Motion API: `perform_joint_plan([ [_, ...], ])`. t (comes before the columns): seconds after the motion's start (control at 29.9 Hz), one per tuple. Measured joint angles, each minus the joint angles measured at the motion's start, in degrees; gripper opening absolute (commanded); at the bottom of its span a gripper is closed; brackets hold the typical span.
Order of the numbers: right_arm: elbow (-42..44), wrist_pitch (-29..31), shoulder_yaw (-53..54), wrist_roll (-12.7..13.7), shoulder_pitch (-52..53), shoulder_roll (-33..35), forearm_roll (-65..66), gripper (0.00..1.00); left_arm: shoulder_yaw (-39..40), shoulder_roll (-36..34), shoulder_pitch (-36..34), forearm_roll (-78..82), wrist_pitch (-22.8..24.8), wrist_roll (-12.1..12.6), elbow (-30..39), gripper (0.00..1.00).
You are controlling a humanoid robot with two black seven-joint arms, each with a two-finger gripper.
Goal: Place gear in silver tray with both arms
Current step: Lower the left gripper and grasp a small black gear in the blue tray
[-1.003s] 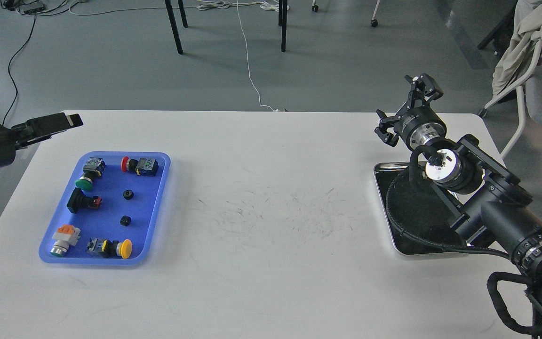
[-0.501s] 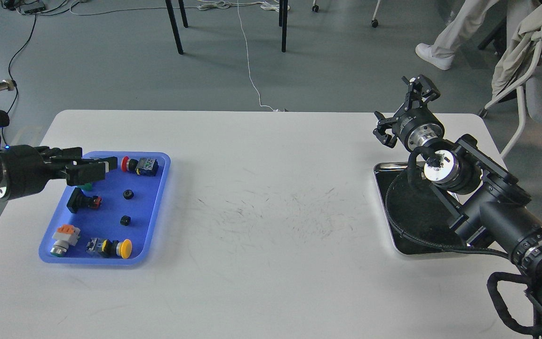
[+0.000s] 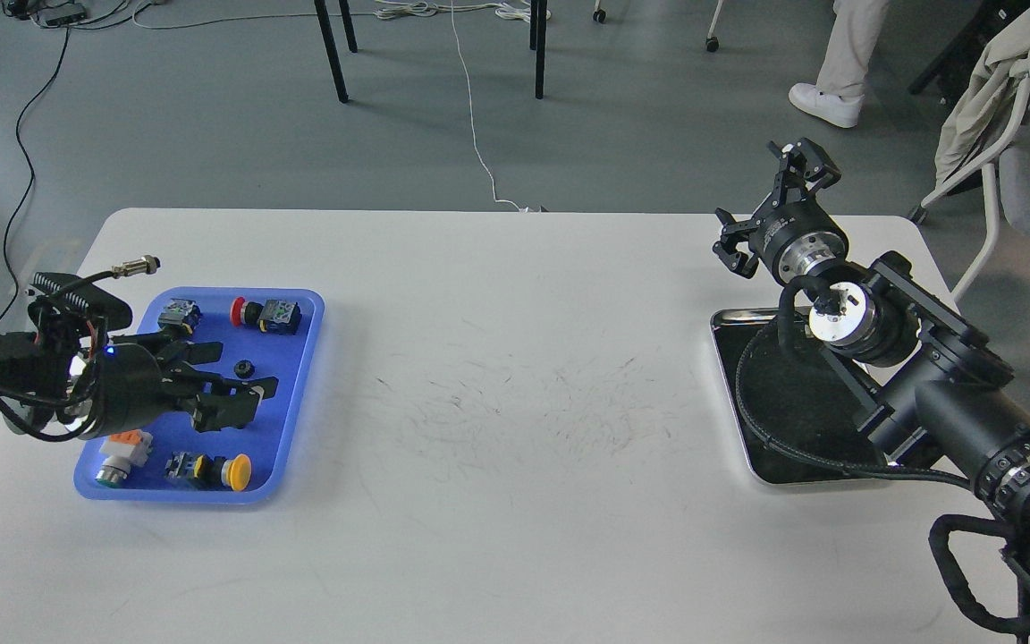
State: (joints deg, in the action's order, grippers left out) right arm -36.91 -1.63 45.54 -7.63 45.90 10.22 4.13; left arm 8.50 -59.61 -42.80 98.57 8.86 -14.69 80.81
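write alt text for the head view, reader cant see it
The left gripper hovers open over a blue tray of push-button switches and small black parts at the left of a white table. The right gripper is raised, open, beyond the silver tray at the right.

White table (image 3: 515,376) seen from above: at left, a blue tray (image 3: 300,358) holding push-button switches and a small black gear (image 3: 244,368); at right, the silver tray (image 3: 752,456), partly covered by the right arm (image 3: 935,394). The left gripper (image 3: 233,402) hangs over the blue tray, fingers parted, near the gear. The right gripper (image 3: 770,210) is raised beyond the silver tray, claws spread.
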Motion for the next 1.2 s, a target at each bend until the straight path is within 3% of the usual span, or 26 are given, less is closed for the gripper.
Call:
perform_joint_plan([
  [0.17, 0.0, -0.04, -0.06, 0.05, 0.07, 0.21, 0.0, 0.99, 0.0, 1.05, 1.75, -0.19, -1.18, -2.9, -3.21, 0.9],
  [1.0, -0.11, -1.09, -2.05, 0.16, 1.02, 0.68, 0.09, 0.99, -0.2, 6.09, 6.68, 5.35, -8.2, -10.19, -12.94, 0.88],
  [1.2, -0.1, -1.34, -2.12, 0.16, 1.12, 0.68, 0.09, 0.99, -0.26, 7.42, 7.05, 6.51, -9.59, -10.85, -15.06, 0.88],
])
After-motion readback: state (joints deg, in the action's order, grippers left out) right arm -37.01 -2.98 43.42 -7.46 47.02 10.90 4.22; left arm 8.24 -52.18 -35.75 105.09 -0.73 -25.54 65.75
